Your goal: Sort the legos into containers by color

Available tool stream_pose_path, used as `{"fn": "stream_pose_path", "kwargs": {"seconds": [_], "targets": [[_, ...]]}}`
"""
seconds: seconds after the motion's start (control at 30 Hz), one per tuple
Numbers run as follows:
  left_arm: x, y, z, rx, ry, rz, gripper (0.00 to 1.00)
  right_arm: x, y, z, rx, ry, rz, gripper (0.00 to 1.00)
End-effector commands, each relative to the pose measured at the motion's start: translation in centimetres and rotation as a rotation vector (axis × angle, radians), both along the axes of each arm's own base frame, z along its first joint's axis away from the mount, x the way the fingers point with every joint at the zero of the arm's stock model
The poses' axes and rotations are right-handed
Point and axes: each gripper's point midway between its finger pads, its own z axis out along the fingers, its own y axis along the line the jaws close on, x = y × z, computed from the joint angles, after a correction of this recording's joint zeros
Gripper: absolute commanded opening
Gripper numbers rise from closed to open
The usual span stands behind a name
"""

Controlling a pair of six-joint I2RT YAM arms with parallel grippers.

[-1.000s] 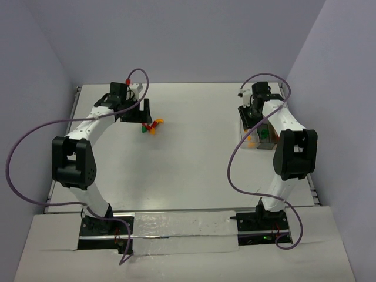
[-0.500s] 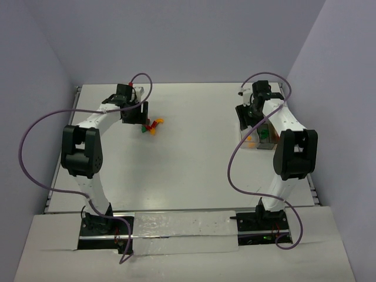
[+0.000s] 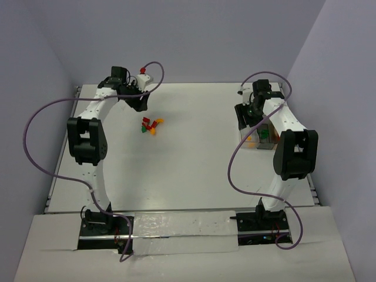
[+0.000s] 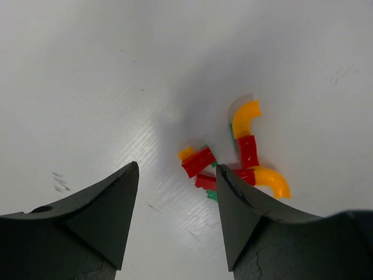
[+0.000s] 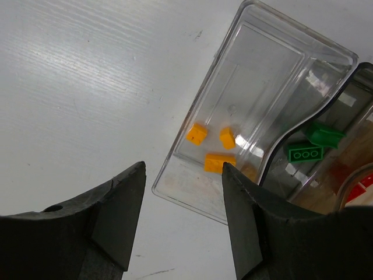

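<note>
Now: right fingers (image 5: 116, 210) apart, empty, above the containers (image 5: 262, 76), three orange legos (image 5: 220, 161) in the end bin, green next door. Left fingers (image 4: 111, 216) likewise apart, empty, above a red/orange/green pile (image 4: 242, 153) on the worktop (image 4: 87, 70).

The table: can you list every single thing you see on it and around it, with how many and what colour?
Loose legos: a small pile, red, orange and green, on the far left part of the table; exact count unclear.
Containers: a joined row, clear, on the far right part of the table.
Orange legos: three, in the end container.
Green legos: two, in the next container.
Red lego: a glimpse only, beyond the green ones.
Table: one, white.
Cables: two, purple, looping off the arms.
Left gripper: black, jaws open and empty, over the loose pile.
Right gripper: black, jaws open and empty, over the containers.
</note>
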Motion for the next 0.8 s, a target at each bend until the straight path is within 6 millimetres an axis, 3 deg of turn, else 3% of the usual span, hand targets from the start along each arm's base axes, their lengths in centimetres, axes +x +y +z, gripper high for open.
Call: {"fn": "stream_pose_path", "kwargs": {"seconds": [0.0,0.23,0.47,0.63,0.77], "targets": [[-2.1,-0.6,0.1,-0.002,-0.032,-0.378,0.65,0.8,0.2,2.8,0.02,-0.074,-0.004,0.63],[-3.5,-0.7,-1.5,-0.054,-0.025,-0.545,0.65,0.5,0.1,2.3,0.017,-0.056,-0.006,0.63],[-3.2,-0.7,-4.3,-0.057,0.011,-0.574,0.62,0.3,0.0,1.8,0.011,-0.042,-0.005,0.63],[-2.1,-0.6,-5.3,-0.035,-0.024,-0.559,0.61,0.1,0.2,1.7,0.016,-0.032,0.0,0.78],[-1.6,-0.5,-6.0,-0.02,-0.027,-0.557,0.6,0.2,0.1,1.6,0.015,-0.028,0.0,0.8]]}}
